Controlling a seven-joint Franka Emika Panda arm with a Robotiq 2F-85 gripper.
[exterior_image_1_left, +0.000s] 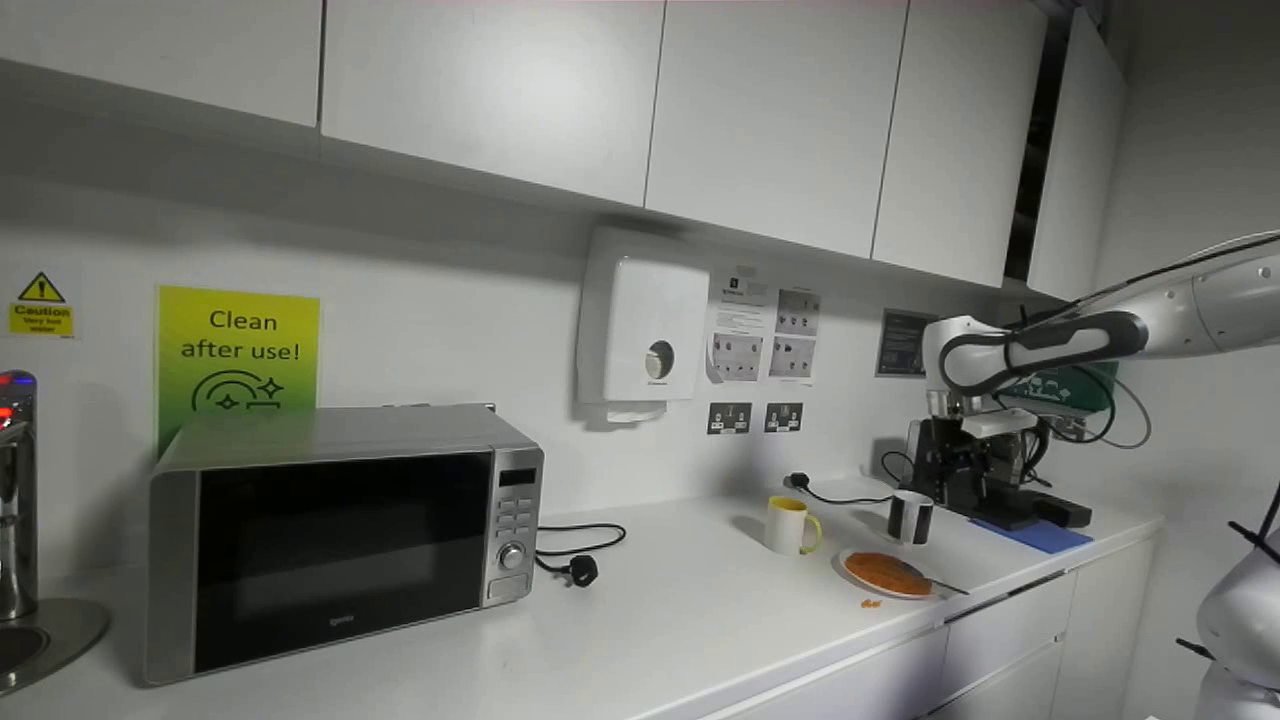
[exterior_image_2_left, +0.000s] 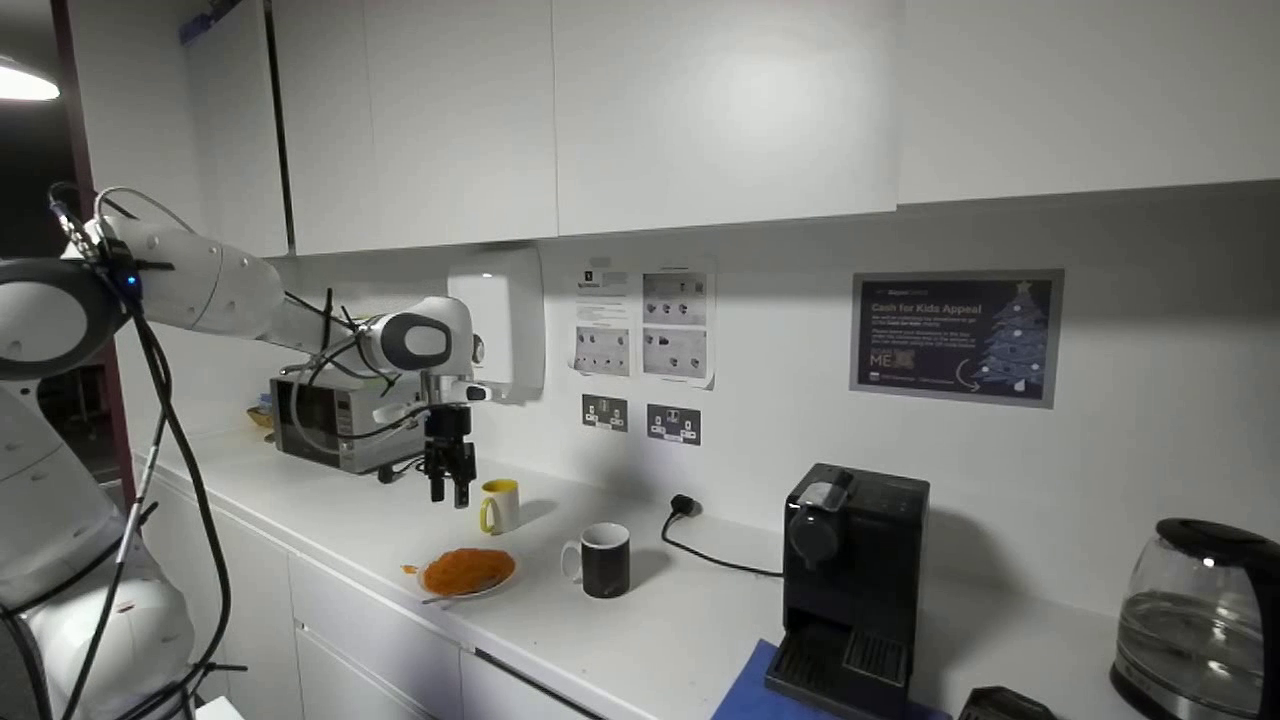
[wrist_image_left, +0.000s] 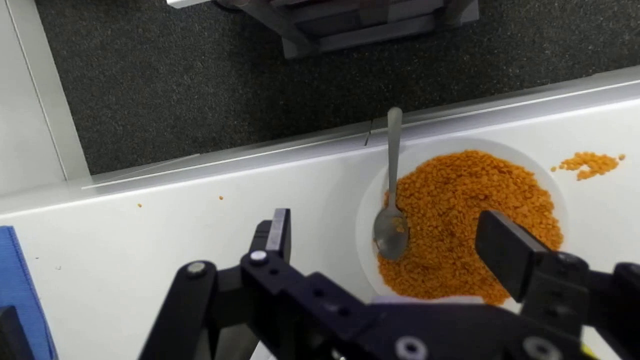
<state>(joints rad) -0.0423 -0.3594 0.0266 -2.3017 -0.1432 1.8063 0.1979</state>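
The end effector (wrist_image_left: 387, 225) hangs above the surface (wrist_image_left: 150, 240), near the white plate (wrist_image_left: 366, 235) and higher than it, in contact with nothing; its two fingers stand wide apart with only air between them.

On the plate, orange grains (wrist_image_left: 450, 215) are heaped over most of the area inside the rim. A metal spoon (wrist_image_left: 391, 235) rests on the plate too, its bowl on the side of the heap with a few grains in it, its handle reaching past the rim toward the front edge of the surface.

Just beside the plate, a small spill (wrist_image_left: 592, 165) of grains lies loose; on the plate's opposite side are two single grains (wrist_image_left: 221, 198).

Near the plate but apart from it, a black-and-white mug (exterior_image_2_left: 606, 565) stands upright. A yellow-handled mug (exterior_image_2_left: 505, 508), white outside, stands upright behind the plate, toward the wall.

Farther behind the plate, close to the wall, lies a corded black plug (exterior_image_2_left: 683, 506). Past the black-and-white mug, well apart from the plate, is a black coffee machine (exterior_image_2_left: 850, 580) with a blue cloth (exterior_image_2_left: 755, 685) at its base, then a glass kettle (exterior_image_2_left: 1190, 620). A silver microwave (exterior_image_1_left: 345, 545) stands well away on the plate's other side.
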